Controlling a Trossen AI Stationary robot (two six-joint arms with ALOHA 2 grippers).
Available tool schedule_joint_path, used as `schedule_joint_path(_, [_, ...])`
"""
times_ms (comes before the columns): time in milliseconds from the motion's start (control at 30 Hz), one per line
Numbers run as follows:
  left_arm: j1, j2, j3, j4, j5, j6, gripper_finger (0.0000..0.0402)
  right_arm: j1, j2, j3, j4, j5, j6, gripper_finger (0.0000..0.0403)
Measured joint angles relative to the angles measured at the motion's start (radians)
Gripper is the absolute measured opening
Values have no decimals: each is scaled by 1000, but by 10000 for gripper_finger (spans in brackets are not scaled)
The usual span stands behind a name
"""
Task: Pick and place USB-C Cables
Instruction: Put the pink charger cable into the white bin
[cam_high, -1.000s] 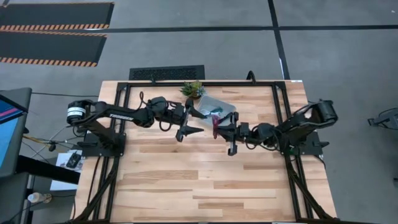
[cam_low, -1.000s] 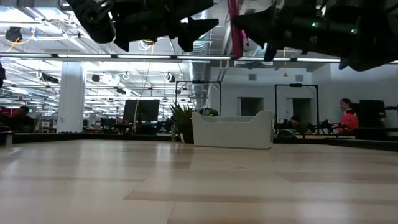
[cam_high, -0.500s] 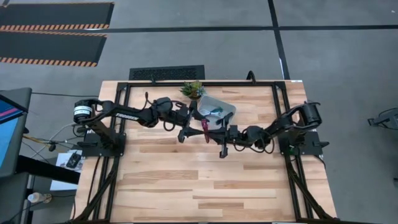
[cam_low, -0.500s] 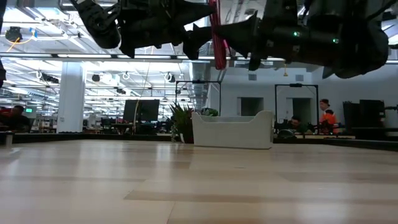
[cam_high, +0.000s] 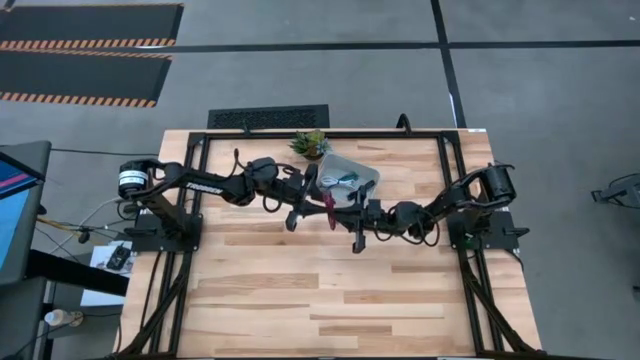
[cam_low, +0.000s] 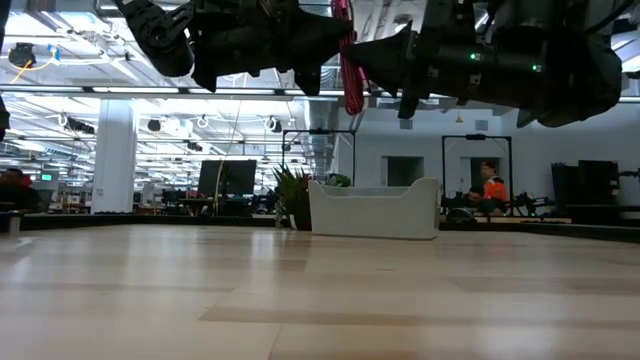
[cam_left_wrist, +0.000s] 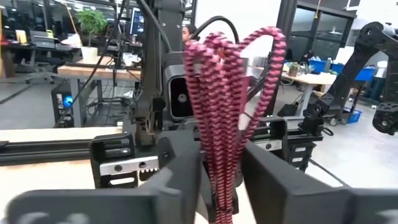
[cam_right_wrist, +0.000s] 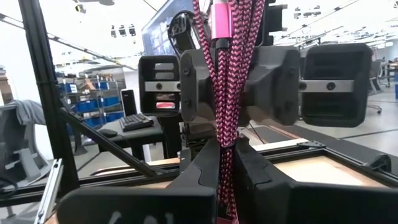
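A maroon-red braided USB-C cable bundle (cam_high: 330, 207) hangs upright high above the middle of the table, also seen in the low view (cam_low: 350, 75). My left gripper (cam_left_wrist: 221, 183) reaches it from the table's left and my right gripper (cam_right_wrist: 227, 171) from the table's right. The right is shut on it and the left is still closing, tip to tip (cam_high: 338, 208). A teal cable (cam_high: 347, 180) lies inside the white bin (cam_high: 362, 170) just beyond them. My left gripper is closing on the folded strands of the bundle (cam_left_wrist: 219, 168) between its two fingers. It comes in level from the table's left and lies across the bundle. The loop ends (cam_left_wrist: 267, 37) stand free beyond the fingers, and the bundle is clear of the table. My right gripper pinches the same bundle (cam_right_wrist: 225, 146) between its two fingers, level from the table's right and across the strands. Its hold is just beside the left fingers (cam_right_wrist: 199, 81). The bundle stays upright, and its lower end (cam_low: 352, 105) hangs free below the fingers.
A small green potted plant (cam_high: 310, 143) stands at the far edge beside the white bin (cam_low: 375, 208). Black frame rails (cam_high: 200, 170) run along the table's left and right sides. Bare wood (cam_high: 330, 300) fills the near half. A person in orange (cam_low: 490, 185) is far behind.
My right gripper has carried the maroon cable toward the table's left, up to my left gripper. My left gripper, wide open before, is closing its fingers on the bundle. The cable has stayed upright and clear of the table.
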Motion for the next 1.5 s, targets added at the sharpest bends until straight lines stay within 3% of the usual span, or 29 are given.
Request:
schedule_joint_path(133, [0,0,0,-3,-3,2,24,0,0,0,-2,1,4,35])
schedule_joint_path(200, [0,-1,0,-3,-3,2,12,0,0,0,-2,1,8,35])
schedule_joint_path(333, [-1,-1,0,-3,-15,0,17,0,0,0,-3,7,20,35])
schedule_joint_path(533, [1,-1,0,-5,-66,-17,5,1,-1,0,-6,122,46,57])
schedule_joint_path(967, [8,-1,0,-3,-82,-40,2,4,-1,0,-12,138,45,181])
schedule_joint_path(1167, [12,-4,0,-6,-84,-60,1,9,-10,-2,-22,140,-4,218])
schedule_joint_path(1333, [13,-28,1,-25,-76,-62,1,9,-90,-51,-49,146,-7,225])
schedule_joint_path(1500, [14,-79,1,-47,-76,-58,0,16,-266,-116,-182,168,-15,223])
